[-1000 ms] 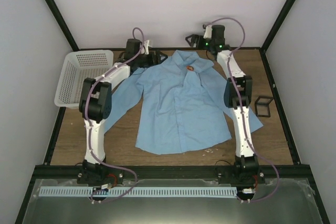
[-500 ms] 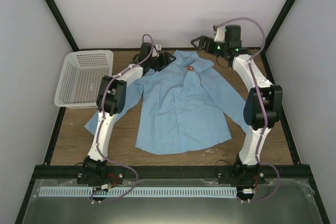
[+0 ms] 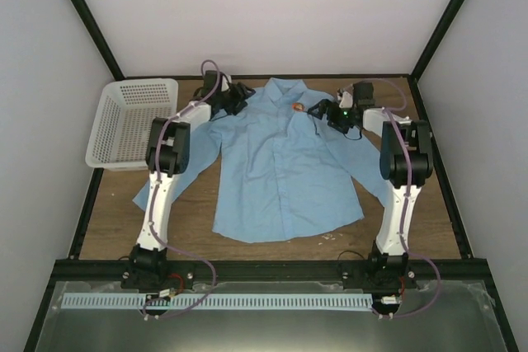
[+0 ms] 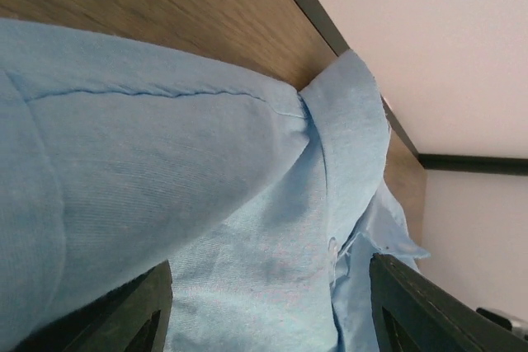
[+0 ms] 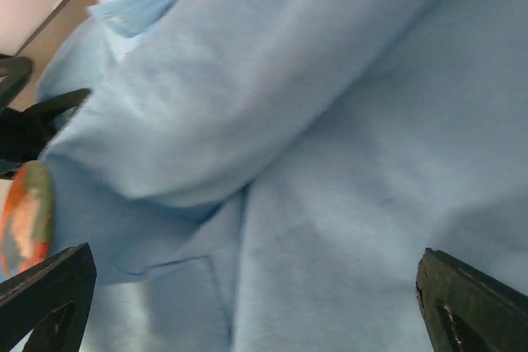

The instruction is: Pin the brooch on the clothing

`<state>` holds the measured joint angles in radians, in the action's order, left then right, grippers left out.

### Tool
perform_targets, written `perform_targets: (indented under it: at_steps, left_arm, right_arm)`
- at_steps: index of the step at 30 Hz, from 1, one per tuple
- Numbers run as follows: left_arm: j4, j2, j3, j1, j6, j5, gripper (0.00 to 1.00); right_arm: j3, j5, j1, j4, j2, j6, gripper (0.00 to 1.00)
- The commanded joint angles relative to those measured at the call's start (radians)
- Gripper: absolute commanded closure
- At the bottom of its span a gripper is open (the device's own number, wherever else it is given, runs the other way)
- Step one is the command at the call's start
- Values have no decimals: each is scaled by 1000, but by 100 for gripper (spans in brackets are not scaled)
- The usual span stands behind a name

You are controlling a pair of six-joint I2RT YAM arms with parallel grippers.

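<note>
The light blue shirt [image 3: 280, 162] lies spread flat on the wooden table, collar at the back. The brooch [image 3: 296, 105], a tiny orange-red disc, sits on the shirt just right of the collar. It also shows at the left edge of the right wrist view [image 5: 25, 218]. My left gripper [image 3: 238, 97] is open, low over the shirt's left shoulder, with blue cloth between its fingers [image 4: 124, 319]. My right gripper [image 3: 318, 110] is open, low over the right shoulder just right of the brooch, with only cloth between its fingers [image 5: 466, 302].
A white plastic mesh basket [image 3: 111, 117] stands at the back left of the table. The black frame rails run along the back and sides close behind both grippers. Bare wood shows in front of the shirt hem [image 3: 280, 249].
The right gripper has come down from the back right corner onto the shirt's right shoulder beside the brooch. The left gripper has shifted along the left shoulder. The shirt's collar and left shoulder have shifted a little to the left; the brooch has hardly moved.
</note>
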<state>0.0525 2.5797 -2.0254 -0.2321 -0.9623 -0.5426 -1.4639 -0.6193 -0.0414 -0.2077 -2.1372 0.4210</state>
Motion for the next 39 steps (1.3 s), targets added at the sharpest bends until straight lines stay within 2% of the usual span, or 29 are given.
perform_targets:
  at_steps: [1,7,11,14,18,21,25,29,32,36,39]
  left_arm:
    - [78,48,-16,52,-3,15,32]
    - [51,67,-66,104,18,-25,32]
    - [117,69,-180,94,110,-65,29]
    - [129,-14,-178,77,192,-97,25]
    - [132,-203,-50,42,338,-73,18]
    - [100,-334,85,7,391,-54,15]
    - [91,-435,252,-37,417,-33,14]
    - [52,-486,413,-76,386,-49,15]
    - [23,-544,551,-115,392,-38,15]
    - [-5,-627,770,-152,416,8,15]
    - [-45,-689,923,-151,411,41,15]
  right_arm:
    - [63,54,79,68,-23,32,0]
    - [166,101,169,103,-5,20,0]
    - [16,19,151,15,-26,-50,0]
    - [-110,61,120,-94,-21,-108,0]
    - [-227,159,68,-214,24,-161,0]
    - [-247,185,17,-241,55,-178,0]
    - [-240,-22,-9,-174,22,-113,0]
    - [-291,-128,-15,-117,-78,-62,0]
    - [-381,-98,-14,-138,-158,-78,0]
    - [-478,22,-6,-232,-250,-135,0]
    - [-438,141,14,-278,-247,-152,0]
